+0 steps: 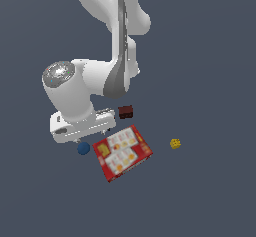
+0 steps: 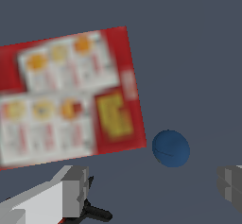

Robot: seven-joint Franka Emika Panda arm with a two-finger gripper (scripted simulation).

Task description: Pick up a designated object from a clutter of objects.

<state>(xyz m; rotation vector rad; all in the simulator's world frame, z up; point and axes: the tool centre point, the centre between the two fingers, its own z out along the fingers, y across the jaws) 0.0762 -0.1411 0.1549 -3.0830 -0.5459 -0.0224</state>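
Because the small plain dark-blue ball point(image 2: 171, 148) lies just beside the large flat red printed box point(image 2: 66, 95), on the exterior view's left of it, the white two-fingered gripper point(image 2: 151, 190) hangs above with jaws spread wide and empty — room to straddle it without touching the box, I judge. No container shows — everything rests on the bare grey floor point(image 1: 210, 196).

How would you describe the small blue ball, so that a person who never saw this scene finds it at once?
Find first the large flat red printed box, the biggest object on the floor. Just off its corner on the exterior view's left, under the open gripper, lies the blue ball, apart from the box. It is the only round thing: the yellow cube and the dark brown block are angular.
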